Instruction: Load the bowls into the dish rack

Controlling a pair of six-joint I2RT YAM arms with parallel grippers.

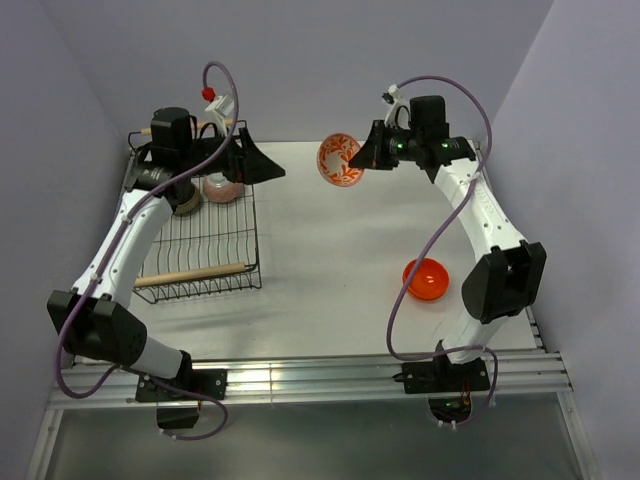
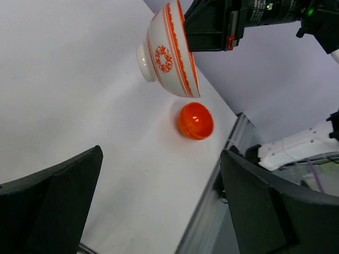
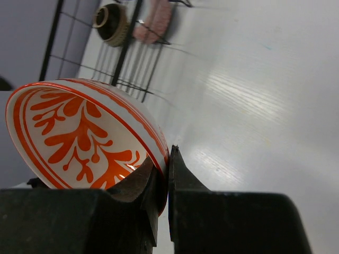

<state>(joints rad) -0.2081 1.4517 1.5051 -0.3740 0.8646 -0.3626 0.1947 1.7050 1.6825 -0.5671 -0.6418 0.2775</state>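
**A:** What are you gripping right now?

**B:** My right jaws are pinching the rim of the red-and-white bowl (image 3: 79, 132), one finger inside and one outside. They are holding it tilted on its side, in the air above the bench (image 1: 330, 270).

**A:** And the other jaws?

**B:** My left jaws are spread wide and holding nothing. They are hanging over the far end of the dish rack (image 1: 215, 240) and facing the bowl. The tan bowl (image 3: 111, 22) and the pink bowl (image 3: 156, 21) are sitting in the rack just beside them. The orange bowl (image 1: 426, 279) is lying on the bench, to the right of and below my right jaws.

**A:** How are you planning to do this well?

**B:** I'm judging this to be a hand-over. A rim pinch is thin, so I'm aiming to travel slowly and keep the tilt steady. I'm meaning to offer the free edge squarely between the left fingers. I'm not loosening my right jaws until the left ones are pressing on the rim.
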